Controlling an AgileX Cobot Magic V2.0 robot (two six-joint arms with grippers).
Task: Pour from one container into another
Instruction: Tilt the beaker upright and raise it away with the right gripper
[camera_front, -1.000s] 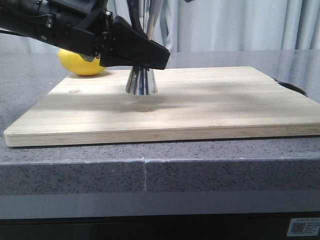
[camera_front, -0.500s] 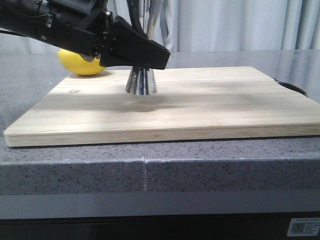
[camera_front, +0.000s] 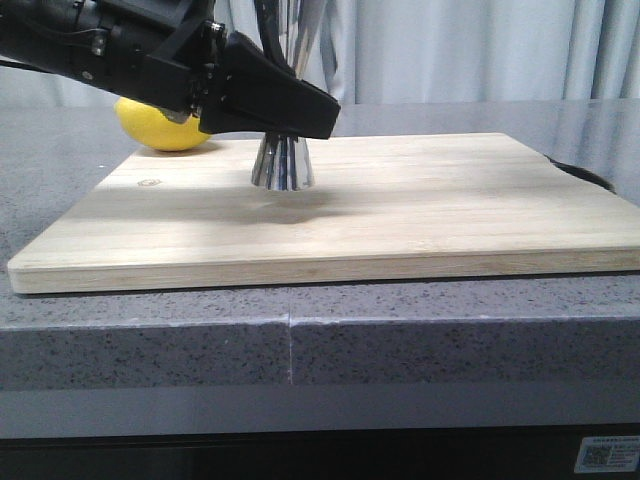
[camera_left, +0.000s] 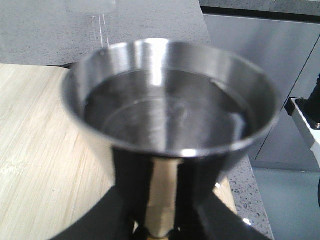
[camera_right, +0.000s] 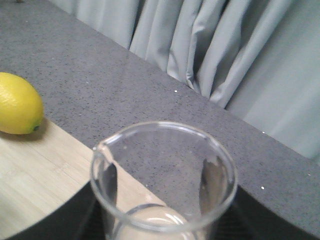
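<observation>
Pour looks done; the right pincer has shifted over the last second.
Shiny steel hourglass jigger holds liquid, left pincer clamped at its waist, upper left; right pincer grips clear glass beaker, seemingly empty.

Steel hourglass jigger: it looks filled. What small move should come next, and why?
Probably lower the small clear glass beaker onto the pale wooden cutting board, clear of the shiny steel hourglass jigger. The jigger's upper cup holds liquid near its rim. The beaker sits upright in the right pincer and looks nearly empty. The left pincer grips the jigger's waist.
</observation>
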